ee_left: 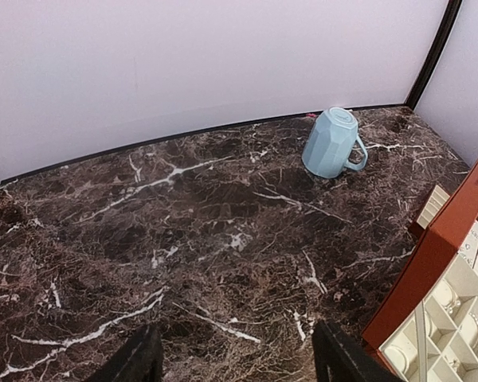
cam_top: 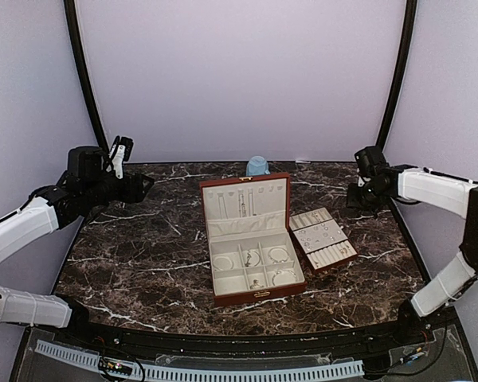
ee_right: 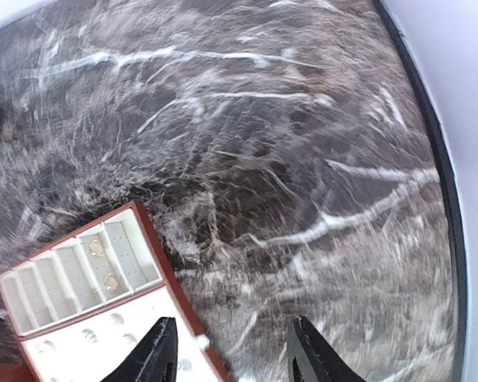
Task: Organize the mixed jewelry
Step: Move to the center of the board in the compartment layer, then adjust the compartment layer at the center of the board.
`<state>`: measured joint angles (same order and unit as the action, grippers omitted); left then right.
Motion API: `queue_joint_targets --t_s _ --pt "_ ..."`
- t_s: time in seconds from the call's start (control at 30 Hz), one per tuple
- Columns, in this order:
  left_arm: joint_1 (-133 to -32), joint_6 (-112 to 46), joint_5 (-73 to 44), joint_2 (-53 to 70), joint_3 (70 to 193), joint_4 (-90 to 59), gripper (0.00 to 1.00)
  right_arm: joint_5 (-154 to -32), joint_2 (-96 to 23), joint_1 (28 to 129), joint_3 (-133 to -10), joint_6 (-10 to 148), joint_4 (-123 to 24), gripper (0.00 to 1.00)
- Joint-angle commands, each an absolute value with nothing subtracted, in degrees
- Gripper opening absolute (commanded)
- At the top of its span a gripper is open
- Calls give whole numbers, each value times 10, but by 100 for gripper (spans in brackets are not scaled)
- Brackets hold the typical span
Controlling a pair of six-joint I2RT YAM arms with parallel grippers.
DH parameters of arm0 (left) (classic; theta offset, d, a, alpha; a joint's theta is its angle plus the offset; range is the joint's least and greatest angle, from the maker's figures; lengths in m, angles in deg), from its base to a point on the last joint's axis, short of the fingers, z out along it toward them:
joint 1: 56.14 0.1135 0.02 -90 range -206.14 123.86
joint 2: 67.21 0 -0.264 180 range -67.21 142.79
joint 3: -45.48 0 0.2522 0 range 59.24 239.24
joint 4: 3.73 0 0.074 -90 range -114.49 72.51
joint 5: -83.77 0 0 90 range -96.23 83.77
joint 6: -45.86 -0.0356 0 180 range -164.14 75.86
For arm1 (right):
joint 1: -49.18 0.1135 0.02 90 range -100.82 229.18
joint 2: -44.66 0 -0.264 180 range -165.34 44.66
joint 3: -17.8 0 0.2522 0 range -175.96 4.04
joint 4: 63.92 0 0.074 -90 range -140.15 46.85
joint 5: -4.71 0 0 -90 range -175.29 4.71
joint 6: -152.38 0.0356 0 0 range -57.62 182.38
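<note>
Tiny silver jewelry pieces [cam_top: 252, 258], too small to tell apart, lie inside the open reddish-brown, cream-lined box [cam_top: 255, 295] and on the cream slotted tray [cam_top: 307, 220] just right of it. Behind the box, its lid half hides a pale blue mug [cam_top: 257, 165]. The left gripper [ee_left: 239, 362] and right gripper [ee_right: 233, 354] hang empty with jaws apart over the dark white-veined marble tabletop [cam_top: 143, 255], the right wrist view blurred.

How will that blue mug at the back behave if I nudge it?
The mug looks rigid and ceramic, so probably heavy for its size and chip-prone. It stands on a broad end, so tipping seems unlikely; on the glossy marble table it would likely slide.
</note>
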<state>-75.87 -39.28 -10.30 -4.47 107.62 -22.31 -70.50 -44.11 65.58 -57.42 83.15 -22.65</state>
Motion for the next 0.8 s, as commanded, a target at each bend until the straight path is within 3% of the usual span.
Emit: queue_joint_targets --t_s 0.0,0.33,0.77 --pt "-755 -394 -107 -58 1070 -216 67 -731 -343 657 -486 1053 -140 46" --pt "-755 -388 -117 -55 1069 -213 67 -825 -183 692 -283 1276 -185 38" --pt "-756 -385 -123 -55 1067 -212 67 -830 -217 698 -267 1309 -260 33"
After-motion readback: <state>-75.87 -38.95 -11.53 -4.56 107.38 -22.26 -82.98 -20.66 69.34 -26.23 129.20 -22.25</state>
